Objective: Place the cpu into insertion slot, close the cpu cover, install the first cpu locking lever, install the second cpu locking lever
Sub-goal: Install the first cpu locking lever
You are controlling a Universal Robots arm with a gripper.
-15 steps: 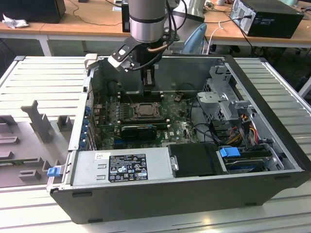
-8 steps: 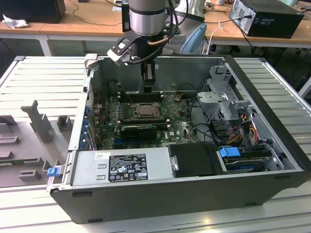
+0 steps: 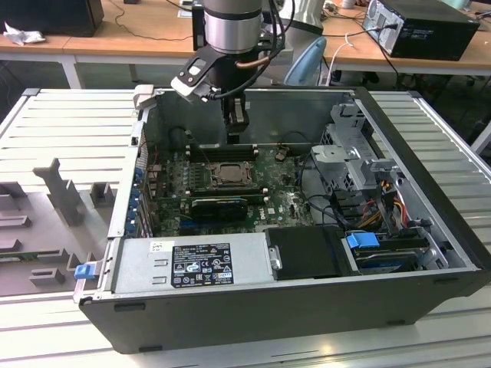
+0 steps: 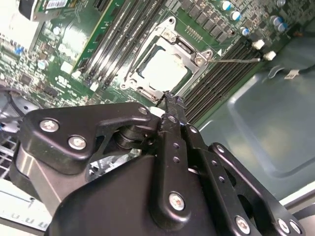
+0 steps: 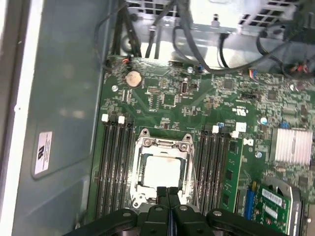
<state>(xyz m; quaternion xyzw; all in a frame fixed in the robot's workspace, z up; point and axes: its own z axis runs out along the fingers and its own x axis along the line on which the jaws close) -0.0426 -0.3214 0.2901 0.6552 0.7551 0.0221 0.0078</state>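
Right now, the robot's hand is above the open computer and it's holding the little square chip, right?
No. The hand is above the open computer, but it isn't holding the chip. The first wrist view shows the cpu lying in the insertion slot, and the hand is shut with nothing in it.

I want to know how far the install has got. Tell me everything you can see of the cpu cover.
The cpu cover is a thin grey metal frame with a square window. It lies flat, folded down on the green motherboard between the rows of memory slots. The pale cpu shows through its window. The end effector, fingers shut, sits at its near edge; contact cannot be told.
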